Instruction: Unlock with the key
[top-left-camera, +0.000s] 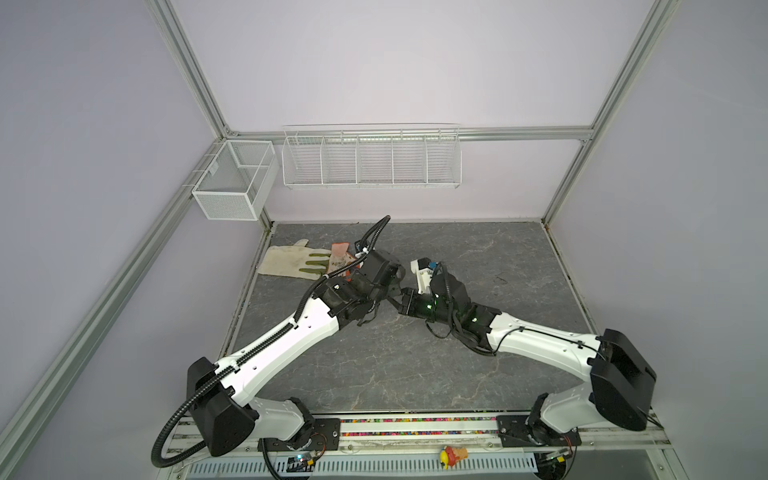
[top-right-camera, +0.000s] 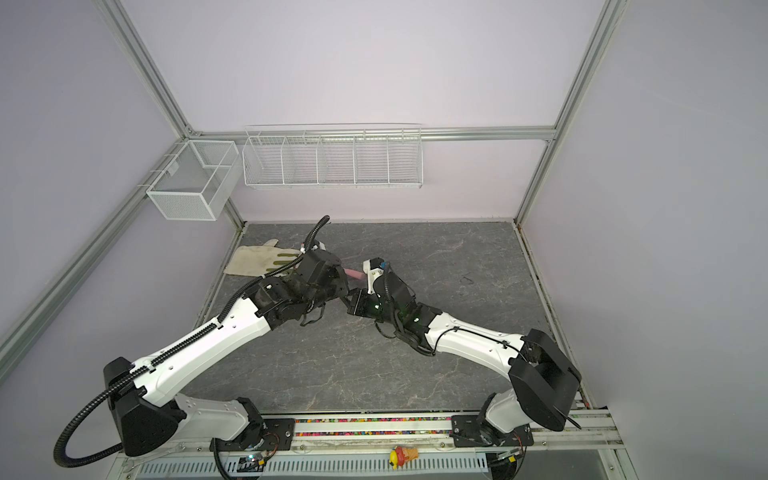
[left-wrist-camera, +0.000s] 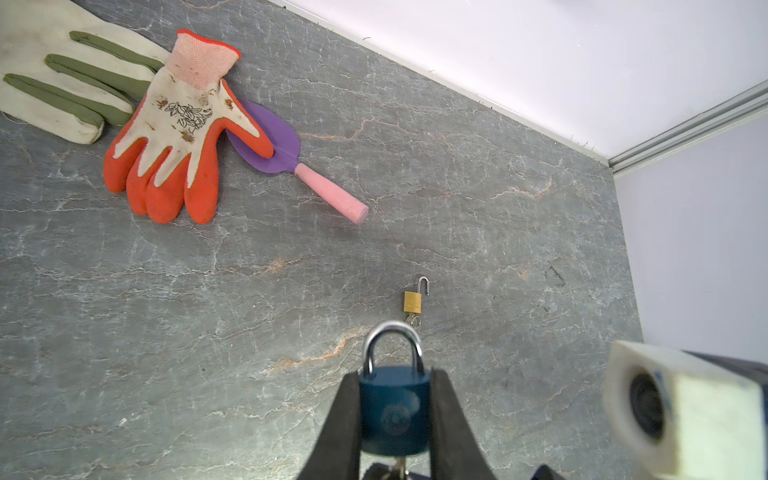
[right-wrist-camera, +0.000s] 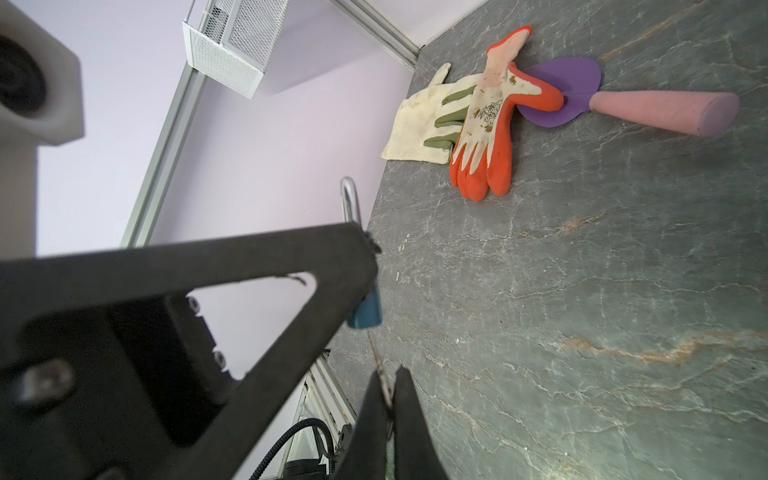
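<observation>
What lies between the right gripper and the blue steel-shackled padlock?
A slim silver key, running from the shut right gripper to the underside of the blue padlock; the right wrist view shows it.

Left arm (top-left-camera: 282, 345) and right arm (top-left-camera: 540, 340) both reach inward, wrists meeting mid-workspace. Left gripper (left-wrist-camera: 395, 374) clamped on padlock (left-wrist-camera: 395, 411). Right gripper (right-wrist-camera: 388, 374) pinched tight on key (right-wrist-camera: 379, 357), facing the left one nose to nose.

2 white arms (top-left-camera: 282, 345), black joints (top-left-camera: 220, 411)
</observation>
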